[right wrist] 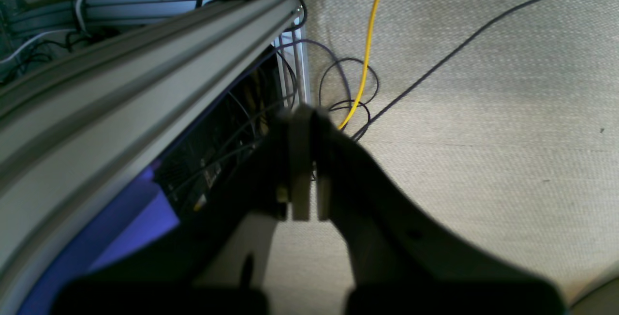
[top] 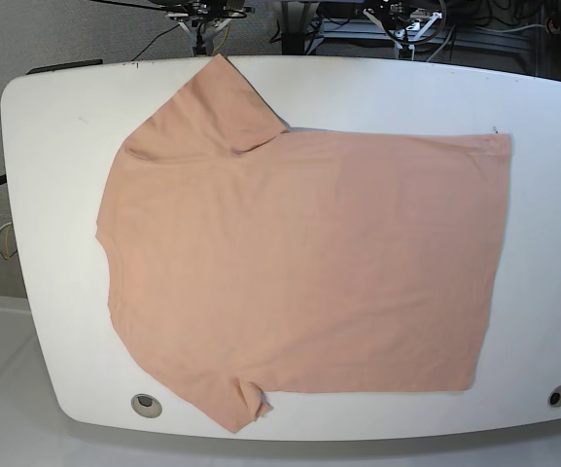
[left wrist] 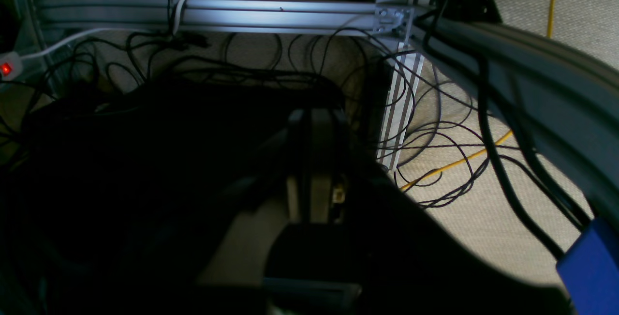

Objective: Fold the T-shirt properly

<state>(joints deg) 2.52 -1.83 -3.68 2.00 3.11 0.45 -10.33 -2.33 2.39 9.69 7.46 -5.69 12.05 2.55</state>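
T-shirt (top: 299,263), salmon pink and plain, lies spread flat on the white table (top: 56,117), covering most of its width. Its collar end points to 9 o'clock and its hem to 3 o'clock, with one sleeve reaching toward 11 o'clock and the other toward 7 o'clock. Both arms show at the top edge of the base view. Both wrist cameras look down at carpet (right wrist: 483,112), cables and aluminium frame rails (left wrist: 271,15). The left gripper (left wrist: 314,160) is clenched on nothing; the right gripper (right wrist: 302,160) is likewise clenched, holding nothing.
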